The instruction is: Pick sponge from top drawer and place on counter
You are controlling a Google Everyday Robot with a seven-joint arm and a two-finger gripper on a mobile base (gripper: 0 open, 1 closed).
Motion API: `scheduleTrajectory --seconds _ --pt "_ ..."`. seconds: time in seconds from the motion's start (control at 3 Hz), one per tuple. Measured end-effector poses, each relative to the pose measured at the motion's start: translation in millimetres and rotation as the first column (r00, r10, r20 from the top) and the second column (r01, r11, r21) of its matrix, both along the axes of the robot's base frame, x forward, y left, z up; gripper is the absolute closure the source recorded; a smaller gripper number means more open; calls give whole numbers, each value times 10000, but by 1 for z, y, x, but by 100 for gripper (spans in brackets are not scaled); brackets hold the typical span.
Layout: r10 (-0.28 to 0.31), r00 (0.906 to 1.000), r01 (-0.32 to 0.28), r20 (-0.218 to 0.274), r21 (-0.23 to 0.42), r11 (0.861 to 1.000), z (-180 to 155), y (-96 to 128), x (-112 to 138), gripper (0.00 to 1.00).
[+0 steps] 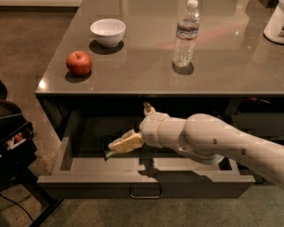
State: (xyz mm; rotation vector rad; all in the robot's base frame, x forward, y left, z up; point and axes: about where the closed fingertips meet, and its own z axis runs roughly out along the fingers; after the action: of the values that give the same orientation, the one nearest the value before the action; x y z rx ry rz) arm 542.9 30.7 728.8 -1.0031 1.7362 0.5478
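Observation:
The top drawer [146, 179] is pulled open below the counter [146, 56]. My gripper [117, 146] reaches into the drawer from the right, low over its left half. The sponge [106, 151] lies on the drawer floor right under the gripper's tip. Only a dark green corner and a thin pale yellow edge of it show. The rest is hidden by the gripper. The pale arm [213, 143] crosses the right half of the drawer.
On the counter stand a red apple [79, 63], a white bowl [108, 31], a water bottle [186, 33] and a white tub [280, 20] at the far right. A dark object [7, 131] stands on the floor to the left of the drawer.

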Motion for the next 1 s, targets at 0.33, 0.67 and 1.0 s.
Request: scheduleTrajectory --seconds 0.33,0.67,1.0 --pt "728 9970 -725 -253 106 9973 -27 36 1 0" --pt "832 9961 -829 -287 129 9965 -29 41 1 0" --pt "729 9966 -731 -394 -52 9973 -46 47 1 0"
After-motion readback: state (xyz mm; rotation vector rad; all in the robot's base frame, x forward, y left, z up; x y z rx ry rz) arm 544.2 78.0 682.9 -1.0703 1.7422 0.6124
